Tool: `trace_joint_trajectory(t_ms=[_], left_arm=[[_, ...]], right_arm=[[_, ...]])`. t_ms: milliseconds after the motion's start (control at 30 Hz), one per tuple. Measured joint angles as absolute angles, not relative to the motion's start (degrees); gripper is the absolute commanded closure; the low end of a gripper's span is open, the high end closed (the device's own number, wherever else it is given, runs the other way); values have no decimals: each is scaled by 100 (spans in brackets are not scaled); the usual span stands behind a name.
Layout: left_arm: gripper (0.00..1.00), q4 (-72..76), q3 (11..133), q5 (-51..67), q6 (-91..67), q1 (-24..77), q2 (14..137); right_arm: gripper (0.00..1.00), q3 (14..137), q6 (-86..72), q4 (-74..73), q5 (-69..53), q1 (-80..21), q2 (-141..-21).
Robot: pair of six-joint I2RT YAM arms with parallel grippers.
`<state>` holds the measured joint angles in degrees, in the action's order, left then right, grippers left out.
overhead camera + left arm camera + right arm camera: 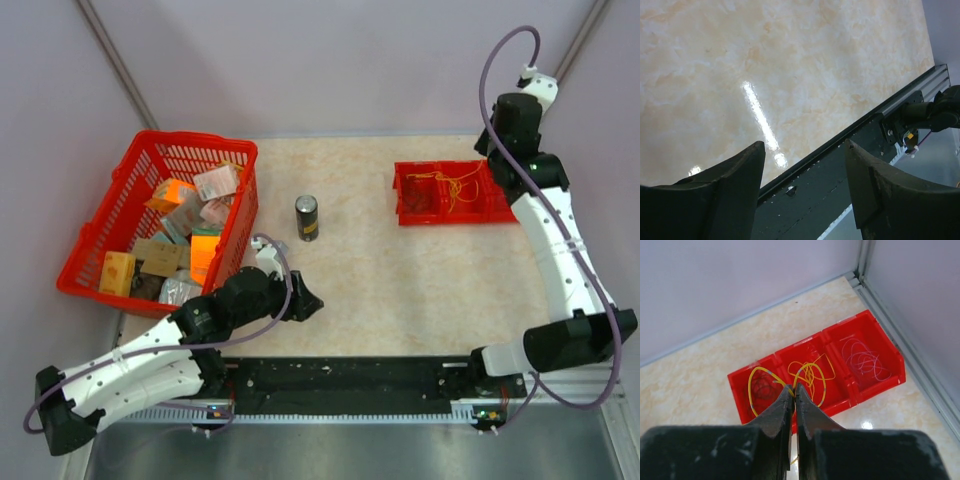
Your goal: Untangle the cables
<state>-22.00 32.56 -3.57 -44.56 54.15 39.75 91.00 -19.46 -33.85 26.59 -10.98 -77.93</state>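
A red three-compartment tray (879, 388) lies at the back right of the table, also in the top view (401, 197). Its left compartment holds thin black wire (761, 388), the middle one a yellow-orange tangle (816, 374), the right one pale lilac wire (865, 361). My right gripper (794, 389) hovers above the tray, shut on a yellow wire (756, 372) that arches out both sides, over the left and middle compartments. In the top view the right gripper (492, 140) is beside the tray's right end. My left gripper (804, 144) is open and empty, low over the near table edge (310, 303).
A dark can (307, 217) stands mid-table. A red basket (150, 148) full of small boxes sits at the left, close to my left arm. The black base rail (350, 385) runs along the near edge. Walls close in behind the tray.
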Motion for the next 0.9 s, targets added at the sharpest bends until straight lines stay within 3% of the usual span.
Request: trace_joint_trajectory(t_ms=[333,700,900], left_arm=[[31,-1981,3371,-89,-4132,5415,4403],[31,-1942,3457,-130,-3903,5415,4563],[31,-1931,3461,-130,-3905,5415,4558]], right_arm=[[100,9913,-1538,-3481,3345,-655,-8882],[100,10018,-926,-3479,4541,-650,-9690],[100,10018,-751,-3341,4587,-648,-10525]])
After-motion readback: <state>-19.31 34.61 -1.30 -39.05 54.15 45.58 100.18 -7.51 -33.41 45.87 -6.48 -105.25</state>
